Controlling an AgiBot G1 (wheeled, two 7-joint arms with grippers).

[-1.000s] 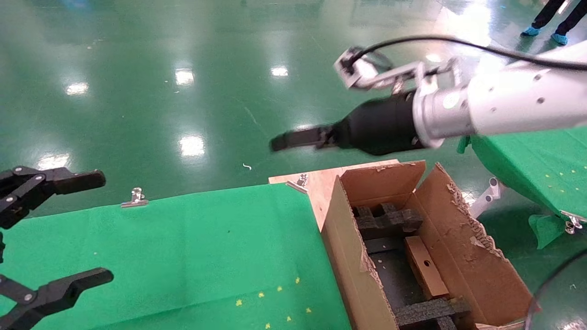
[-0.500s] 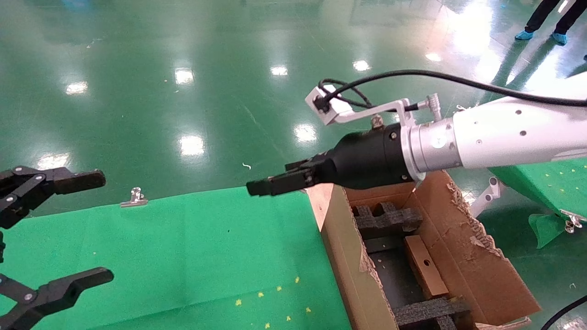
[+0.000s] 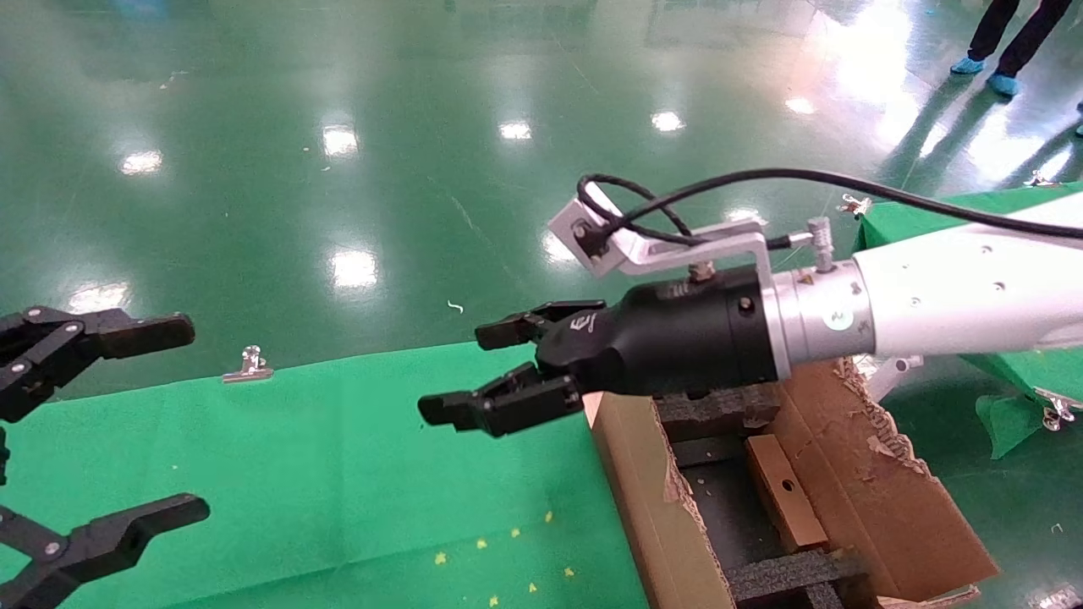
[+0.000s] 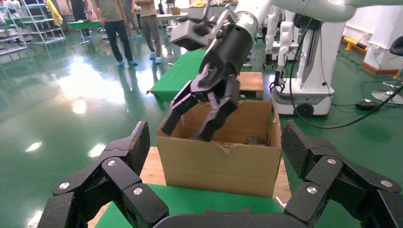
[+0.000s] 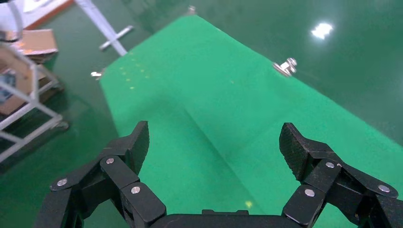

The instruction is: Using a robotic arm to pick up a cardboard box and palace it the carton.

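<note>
Head view: the right arm (image 3: 956, 296) reaches in from the right, its black wrist passing over the far end of the carton (image 3: 888, 499), and the right end effector (image 3: 482, 372) hangs above the green-covered worktop (image 3: 338, 474) just left of the carton's near wall. Its fingers (image 3: 491, 406) are spread wide and hold nothing — the right wrist view shows only green cloth (image 5: 214, 109) between the two black fingers (image 5: 121, 152), with a metal clip (image 5: 285, 66) at the cloth's far edge. The box (image 3: 783, 491) lies inside the carton, along its right wall, between two black foam inserts (image 3: 787, 571), its round hole facing up. The carton's flaps are ragged and torn. The left end effector (image 3: 93, 423) sits at the left edge of the view, over the worktop — also spread wide and empty. From the left wrist view, the carton (image 4: 223, 161) stands beyond the left fingers (image 4: 128, 152), with the right end effector (image 4: 195, 118) in front of its rim.
</note>
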